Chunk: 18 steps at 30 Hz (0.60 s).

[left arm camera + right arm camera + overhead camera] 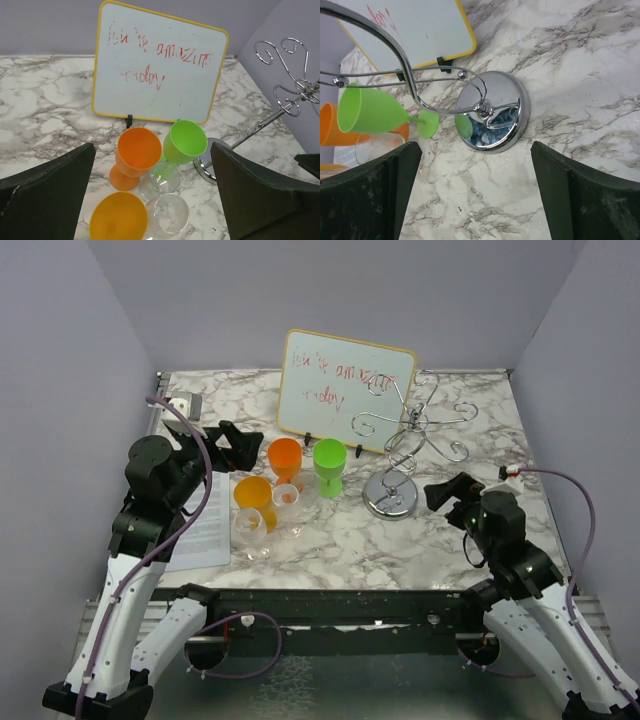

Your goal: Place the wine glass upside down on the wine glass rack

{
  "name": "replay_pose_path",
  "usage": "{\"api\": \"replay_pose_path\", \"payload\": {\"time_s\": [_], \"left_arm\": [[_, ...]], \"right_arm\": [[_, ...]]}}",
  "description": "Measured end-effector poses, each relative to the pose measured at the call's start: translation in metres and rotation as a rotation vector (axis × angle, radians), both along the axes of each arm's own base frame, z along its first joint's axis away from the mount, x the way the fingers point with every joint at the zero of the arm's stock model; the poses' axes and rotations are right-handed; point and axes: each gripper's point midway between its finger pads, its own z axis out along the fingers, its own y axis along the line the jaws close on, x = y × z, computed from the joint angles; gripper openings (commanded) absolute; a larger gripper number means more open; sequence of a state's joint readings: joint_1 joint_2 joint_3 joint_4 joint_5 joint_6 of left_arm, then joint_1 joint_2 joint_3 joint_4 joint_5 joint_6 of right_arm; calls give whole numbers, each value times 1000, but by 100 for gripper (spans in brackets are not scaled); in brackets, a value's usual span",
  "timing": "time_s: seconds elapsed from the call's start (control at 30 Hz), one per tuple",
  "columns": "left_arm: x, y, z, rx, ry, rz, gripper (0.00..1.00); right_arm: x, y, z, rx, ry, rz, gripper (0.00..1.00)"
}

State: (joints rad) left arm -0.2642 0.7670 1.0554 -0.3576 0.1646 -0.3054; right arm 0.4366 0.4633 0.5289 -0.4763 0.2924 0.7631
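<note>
Done: nothing yet | wine glass rack (412, 421) holds no glass | glasses (285, 458) all on desk (480, 445) | left jaws, right jaws: wide apart, holding nothing

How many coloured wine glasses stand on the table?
3: the orange glass before the whiteboard, the green glass beside it toward the wine glass rack, the yellow glass nearest the table edge. None seems hidden.

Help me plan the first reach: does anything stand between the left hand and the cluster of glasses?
Nothing visible does. The left hand is open, and the glasses stand straight ahead of it, the yellow glass and a clear glass nearest. The whiteboard stands behind them.
</note>
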Motion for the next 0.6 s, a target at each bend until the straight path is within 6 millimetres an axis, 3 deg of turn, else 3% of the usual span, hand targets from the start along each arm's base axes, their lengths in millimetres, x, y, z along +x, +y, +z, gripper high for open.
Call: {"api": "replay_pose_path", "payload": {"time_s": [0.13, 0.47, 0.6], "left_arm": [[-6, 1, -4, 10, 12, -6, 99], [-21, -20, -18, 33, 43, -157, 98], [-22, -29, -26, 18, 85, -205, 88]], "right_arm": [[-6, -10, 18, -7, -8, -40, 100], [-20, -19, 30, -29, 6, -47, 99], [-22, -19, 45, -17, -30, -35, 98]]}}
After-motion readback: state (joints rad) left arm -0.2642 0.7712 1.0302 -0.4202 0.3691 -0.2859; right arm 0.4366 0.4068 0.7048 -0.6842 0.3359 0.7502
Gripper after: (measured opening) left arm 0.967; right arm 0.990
